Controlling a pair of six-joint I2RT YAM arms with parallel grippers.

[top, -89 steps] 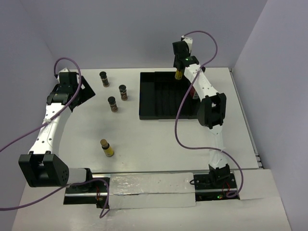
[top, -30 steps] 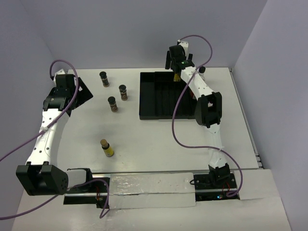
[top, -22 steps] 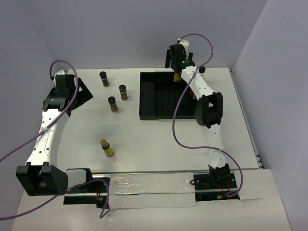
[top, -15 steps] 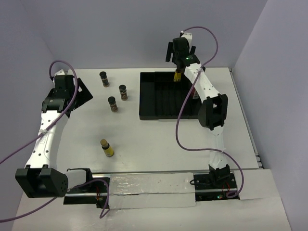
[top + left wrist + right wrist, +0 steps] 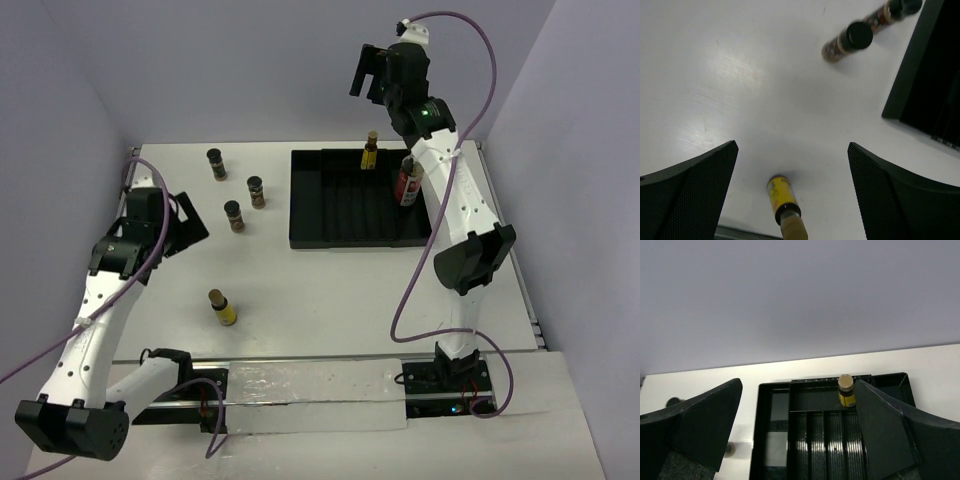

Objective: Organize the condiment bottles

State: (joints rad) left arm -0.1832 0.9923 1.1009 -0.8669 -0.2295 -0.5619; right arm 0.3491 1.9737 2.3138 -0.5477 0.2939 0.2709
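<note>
One yellow condiment bottle (image 5: 370,152) (image 5: 846,390) stands upright in the back compartment of the black tray (image 5: 300,200). A reddish bottle (image 5: 408,187) stands at the tray's right side. My right gripper (image 5: 368,75) (image 5: 797,385) hangs open high above the tray's back edge, holding nothing. Three dark brown bottles (image 5: 216,163) (image 5: 257,190) (image 5: 234,215) stand on the table left of the tray. A second yellow bottle (image 5: 222,307) (image 5: 782,202) stands alone nearer the front. My left gripper (image 5: 190,222) (image 5: 792,147) is open above the table, and that bottle shows low between its fingers.
The left wrist view catches the tray's left wall (image 5: 912,65) at the right, with two of the brown bottles (image 5: 850,40) (image 5: 895,7) at the top. The purple back wall rises just behind the tray. Cables loop from both arms.
My right gripper has lifted well up and away from the yellow bottle, which stays standing in the tray. The left arm has swung nearer.
</note>
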